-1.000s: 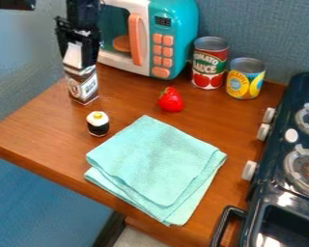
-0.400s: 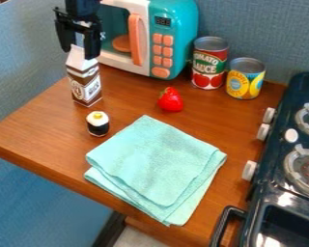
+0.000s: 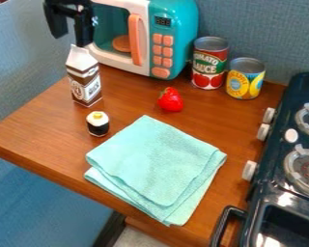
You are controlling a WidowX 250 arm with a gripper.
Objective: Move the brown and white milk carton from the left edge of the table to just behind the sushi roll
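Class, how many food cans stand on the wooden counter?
2: the red-labelled can beside the toy microwave, and the shorter yellow-and-blue can just right of it in the picture.

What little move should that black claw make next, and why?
Probably lift a little before going sideways: the gripper is open and empty, its fingertips near the top of the carton, which stands upright. A sideways swing might knock it.

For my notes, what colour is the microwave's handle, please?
The handle is salmon orange, clearest in the camera view.
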